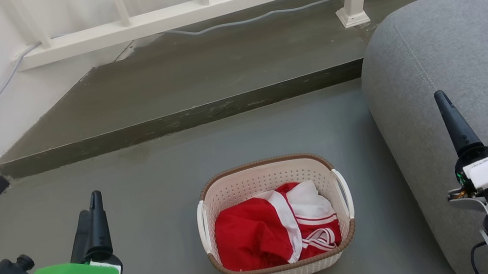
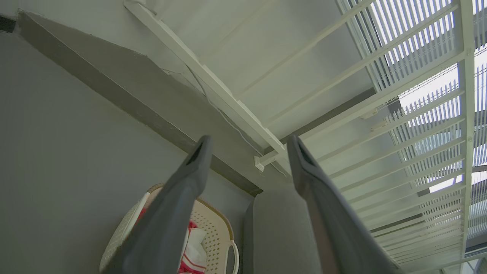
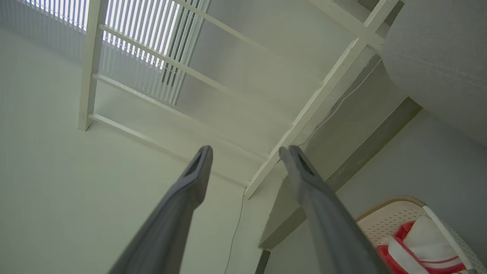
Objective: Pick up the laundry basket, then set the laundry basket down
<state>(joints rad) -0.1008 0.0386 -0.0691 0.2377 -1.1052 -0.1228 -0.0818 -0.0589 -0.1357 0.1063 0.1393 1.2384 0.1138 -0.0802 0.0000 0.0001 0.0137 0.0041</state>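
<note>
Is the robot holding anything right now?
No, nothing. The left gripper and right gripper are both open and empty. The cream-white perforated plastic laundry basket with a brown rim sits on the grey floor.

Cream perforated, brown-rimmed laundry basket (image 1: 252, 185); red, white-striped garment (image 1: 250, 235); grey floor (image 1: 156, 206).

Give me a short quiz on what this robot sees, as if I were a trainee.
1. True or false: the basket holds red-and-white clothing.
2. The left gripper and right gripper are: A) both open, B) both shut, C) holding the basket.
3. What grey thing stands to the right of the basket in the head view?
Key: 1 true; 2 A; 3 the sofa.
</note>
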